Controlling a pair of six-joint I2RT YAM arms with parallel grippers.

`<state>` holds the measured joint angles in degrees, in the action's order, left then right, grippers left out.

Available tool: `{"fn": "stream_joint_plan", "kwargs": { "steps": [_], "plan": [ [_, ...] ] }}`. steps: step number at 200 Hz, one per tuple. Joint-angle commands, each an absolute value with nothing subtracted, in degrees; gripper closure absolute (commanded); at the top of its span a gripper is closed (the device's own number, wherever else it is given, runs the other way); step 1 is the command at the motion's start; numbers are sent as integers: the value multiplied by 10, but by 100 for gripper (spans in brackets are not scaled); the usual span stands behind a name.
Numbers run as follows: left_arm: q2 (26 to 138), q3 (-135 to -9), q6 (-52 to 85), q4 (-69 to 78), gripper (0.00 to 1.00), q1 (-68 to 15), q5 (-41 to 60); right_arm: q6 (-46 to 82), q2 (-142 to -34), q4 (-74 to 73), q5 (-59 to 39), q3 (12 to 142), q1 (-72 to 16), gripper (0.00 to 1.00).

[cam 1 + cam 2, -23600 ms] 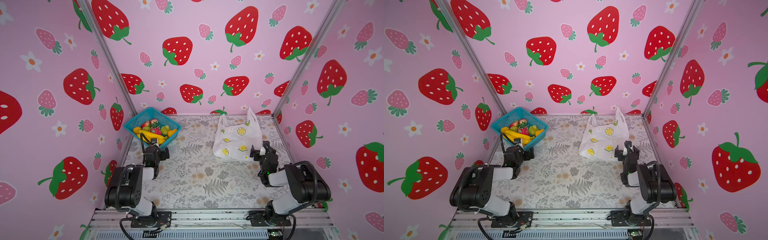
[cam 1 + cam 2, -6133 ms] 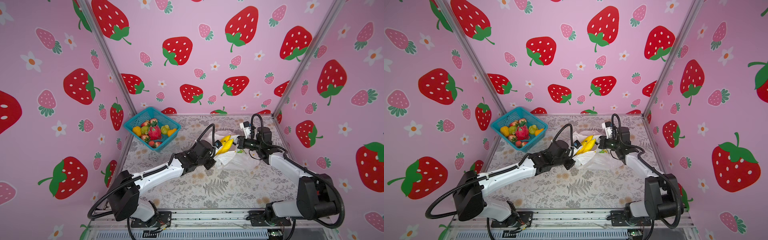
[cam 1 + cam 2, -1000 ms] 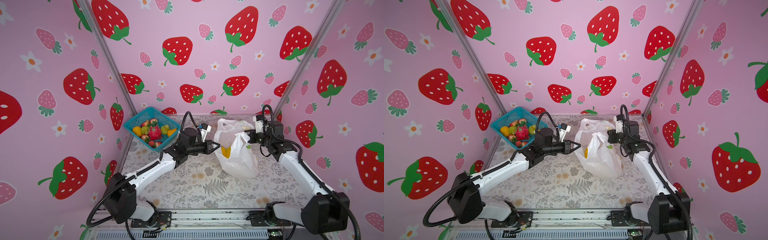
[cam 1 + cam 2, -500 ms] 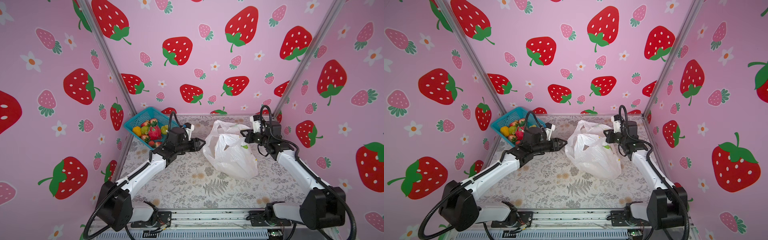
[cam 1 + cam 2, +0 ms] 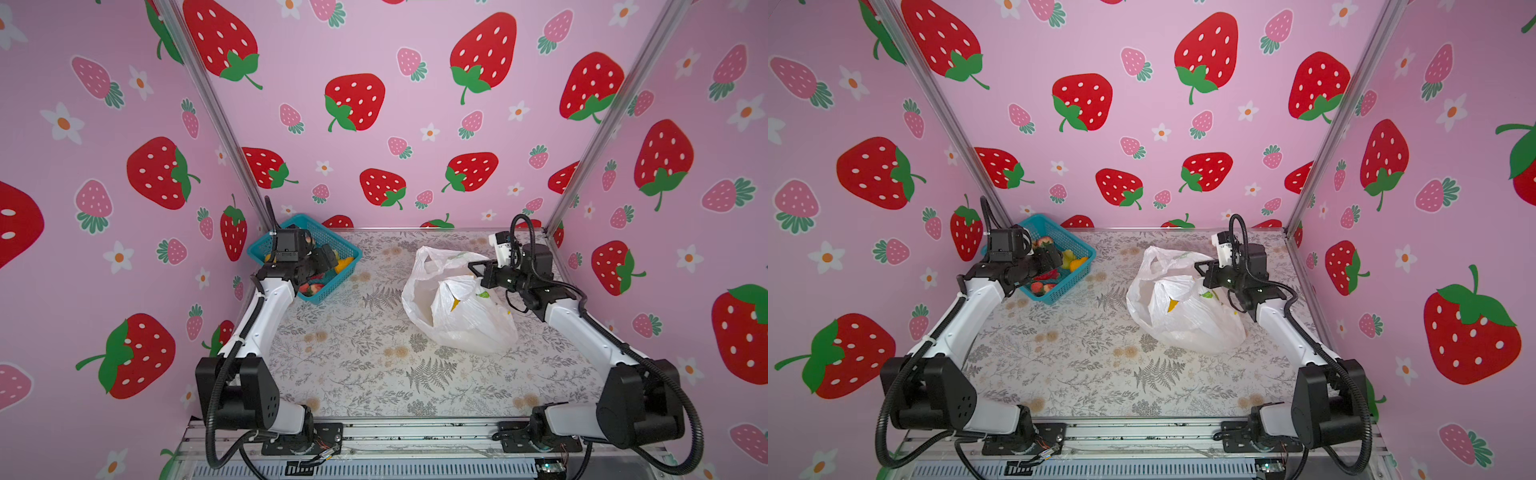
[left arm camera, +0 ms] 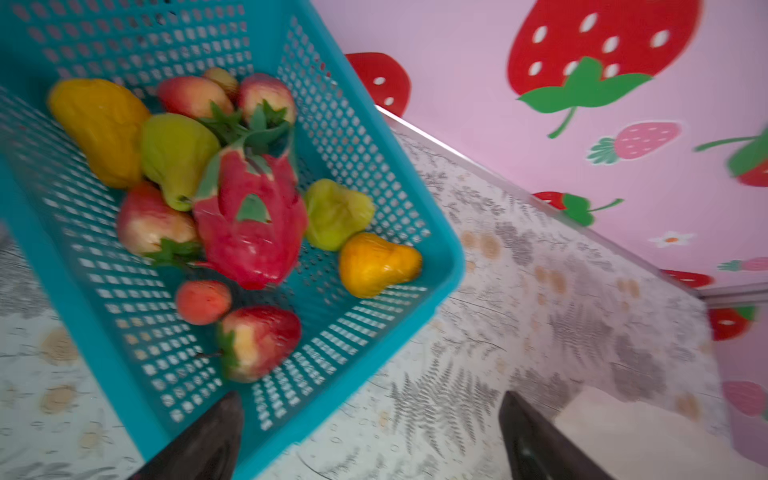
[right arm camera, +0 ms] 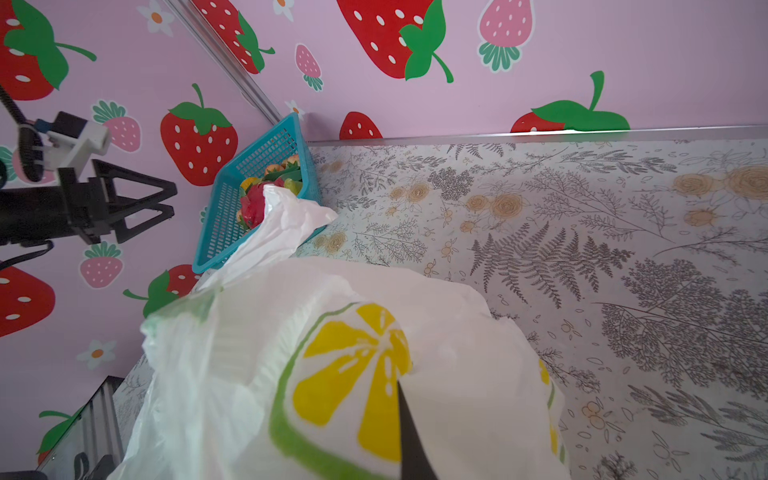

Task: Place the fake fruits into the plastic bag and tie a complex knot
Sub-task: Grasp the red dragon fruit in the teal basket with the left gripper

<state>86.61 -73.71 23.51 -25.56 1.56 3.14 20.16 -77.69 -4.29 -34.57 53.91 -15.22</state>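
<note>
The plastic bag slumps on the tabletop just below the right gripper, whose jaws are closed on a fold of the bag's upper rim; in the right wrist view 1 dark finger presses against a printed lemon slice. The bag's mouth gapes on the side away from that gripper, toward the left gripper, with a loop handle standing up at its far edge. A yellow patch shows inside the bag in both top views; whether it is fruit or print cannot be told. The fake fruits lie heaped in the teal mesh basket directly under the left gripper: a pink dragon fruit in the middle, yellow, green and orange pieces, peaches and a strawberry around it. That gripper is spread wide and holds nothing; 1 fingertip sits over the basket's near rim, the other over the tabletop outside it. The basket sits in the corner behind the left gripper, close to 2 pink walls. Floral tabletop stretches between basket and bag, well apart.
</note>
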Motion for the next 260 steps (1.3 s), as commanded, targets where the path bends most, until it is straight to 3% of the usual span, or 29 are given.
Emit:
{"fn": "stream_joint_plan", "kwargs": {
  "steps": [1,100,260],
  "plan": [
    [928,-794,208,-311,1,35,-27,206,-780,-72,-365,529,-155,91],
    [1184,-1030,193,-411,0,53,-37,202,-779,-83,-356,512,-155,91],
    [1288,-1108,180,-427,0,73,-26,203,-798,-81,-360,515,-155,91]
  ]
}}
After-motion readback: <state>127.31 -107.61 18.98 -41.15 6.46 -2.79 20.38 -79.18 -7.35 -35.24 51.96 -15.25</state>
